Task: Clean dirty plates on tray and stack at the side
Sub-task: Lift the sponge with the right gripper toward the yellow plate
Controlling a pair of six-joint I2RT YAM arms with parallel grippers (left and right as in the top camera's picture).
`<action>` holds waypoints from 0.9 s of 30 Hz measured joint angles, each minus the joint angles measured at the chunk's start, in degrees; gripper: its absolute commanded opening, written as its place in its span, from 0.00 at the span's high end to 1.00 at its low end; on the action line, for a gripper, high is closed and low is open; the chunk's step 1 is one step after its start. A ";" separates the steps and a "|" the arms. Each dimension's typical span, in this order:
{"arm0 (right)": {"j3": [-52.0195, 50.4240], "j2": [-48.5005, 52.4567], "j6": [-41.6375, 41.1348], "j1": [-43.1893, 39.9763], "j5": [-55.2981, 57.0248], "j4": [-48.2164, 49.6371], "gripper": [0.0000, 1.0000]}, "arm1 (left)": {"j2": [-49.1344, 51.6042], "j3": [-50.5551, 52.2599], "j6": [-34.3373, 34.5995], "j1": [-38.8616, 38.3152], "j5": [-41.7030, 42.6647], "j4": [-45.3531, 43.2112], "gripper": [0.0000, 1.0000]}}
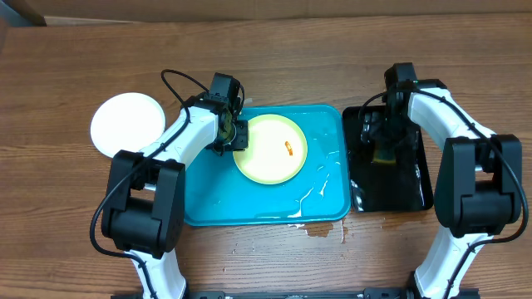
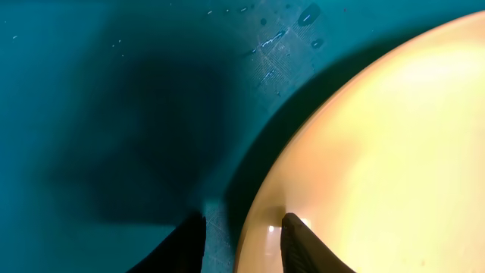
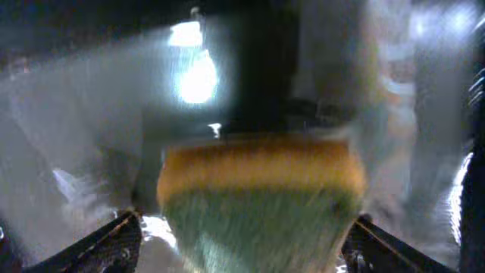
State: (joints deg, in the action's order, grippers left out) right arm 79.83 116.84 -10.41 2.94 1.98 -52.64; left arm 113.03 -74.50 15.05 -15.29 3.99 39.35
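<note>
A pale yellow-green plate [image 1: 266,158] with a small orange smear [image 1: 289,149] lies on the turquoise tray [image 1: 249,203]. My left gripper [image 1: 238,137] is at the plate's left rim. In the left wrist view it [image 2: 242,227] stands open astride that rim: one finger rests over the plate [image 2: 379,152], the other over the tray [image 2: 114,76], with a strip of tray showing between it and the rim. A white plate [image 1: 127,124] lies on the table left of the tray. My right gripper [image 1: 382,143] hangs open over a yellow-green sponge [image 3: 261,197], its fingers apart from both sides.
A glossy black tray [image 1: 411,187] to the right of the turquoise one holds the sponge [image 1: 384,155] and is wet. Water streaks lie on the turquoise tray's right part, and a small puddle [image 1: 320,228] sits on the wooden table by its front edge.
</note>
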 measured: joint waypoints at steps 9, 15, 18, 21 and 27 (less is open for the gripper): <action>0.02 0.00 1.07 0.00 2.10 4.39 0.96 | 0.00 0.00 0.00 0.00 0.00 -0.02 0.65; 0.02 0.00 1.05 0.00 2.14 4.37 0.12 | 0.00 0.00 -0.02 0.00 0.00 -0.02 0.59; 0.02 0.00 1.16 0.00 2.03 3.15 0.16 | 0.00 0.00 0.00 0.00 0.00 -0.02 0.58; 0.04 0.00 1.79 0.00 1.97 0.28 0.41 | 0.00 0.00 0.00 0.00 0.00 -0.02 0.60; 0.04 0.00 1.38 0.00 0.68 -3.10 0.88 | 0.00 0.00 0.09 0.00 0.00 -0.13 0.78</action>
State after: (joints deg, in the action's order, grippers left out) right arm 79.88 116.84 -9.04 2.94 2.66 -55.75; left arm 113.03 -74.50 15.14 -15.29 3.99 39.22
